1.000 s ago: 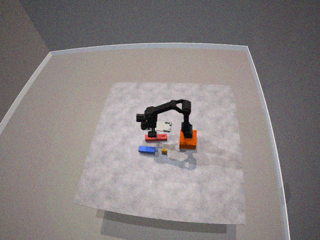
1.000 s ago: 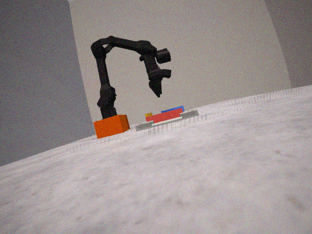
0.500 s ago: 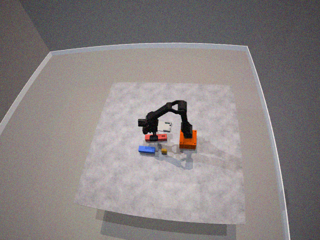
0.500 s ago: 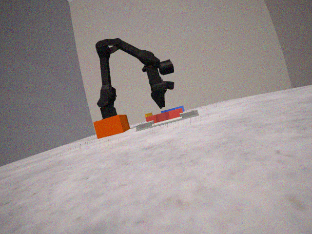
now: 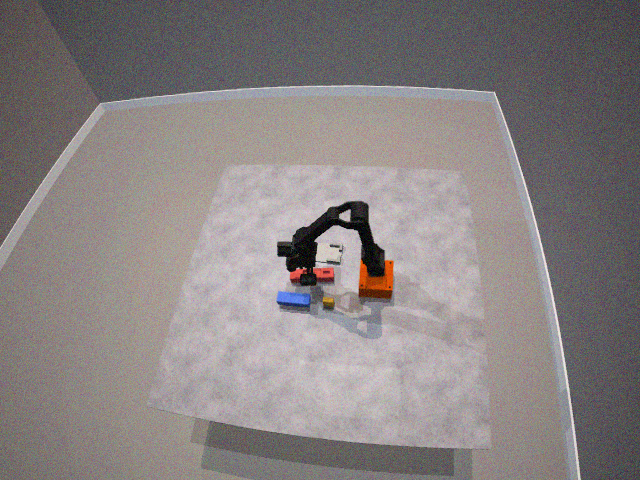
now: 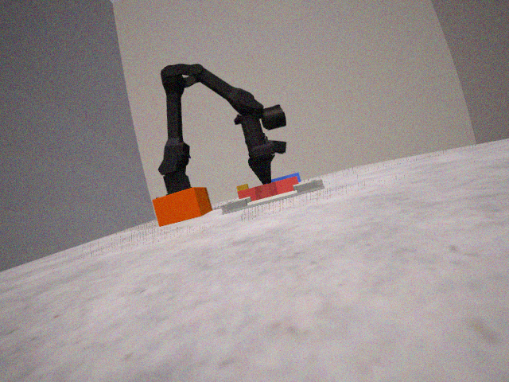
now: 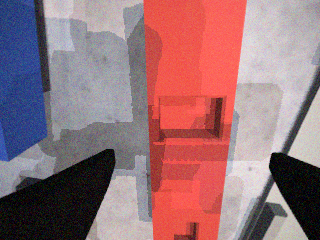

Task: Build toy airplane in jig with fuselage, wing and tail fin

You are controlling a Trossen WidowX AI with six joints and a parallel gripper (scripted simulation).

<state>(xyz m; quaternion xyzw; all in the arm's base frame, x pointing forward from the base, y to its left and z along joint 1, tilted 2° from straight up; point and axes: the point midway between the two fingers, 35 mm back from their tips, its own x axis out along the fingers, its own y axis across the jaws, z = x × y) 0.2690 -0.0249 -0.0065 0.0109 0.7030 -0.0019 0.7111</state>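
Observation:
The red fuselage point(image 5: 325, 273) point(image 6: 291, 184) point(image 7: 192, 45) lies on the mat beside the pale cradle point(image 5: 326, 254) point(image 6: 310, 186) point(image 7: 311, 137), outside it, with its sockets facing up. My gripper point(image 5: 308, 280) point(image 6: 266, 182) point(image 7: 190, 157) is open and empty, pointing down low over the fuselage. In the wrist view its fingertips stand on either side of the fuselage, near the larger socket; their exact height is hard to tell. The blue wing point(image 5: 293, 298) point(image 6: 287, 177) point(image 7: 20, 75) lies on the fuselage's other side. The small yellow tail fin point(image 5: 328, 303) point(image 6: 242, 188) lies apart between wing and arm base.
The orange arm base point(image 5: 376, 286) point(image 6: 180, 208) stands on the pale mottled mat point(image 5: 310, 361) point(image 6: 287, 287), beyond the tail fin. The cradle's raised corner pieces are close to one side of the fuselage, and the wing is close to the other.

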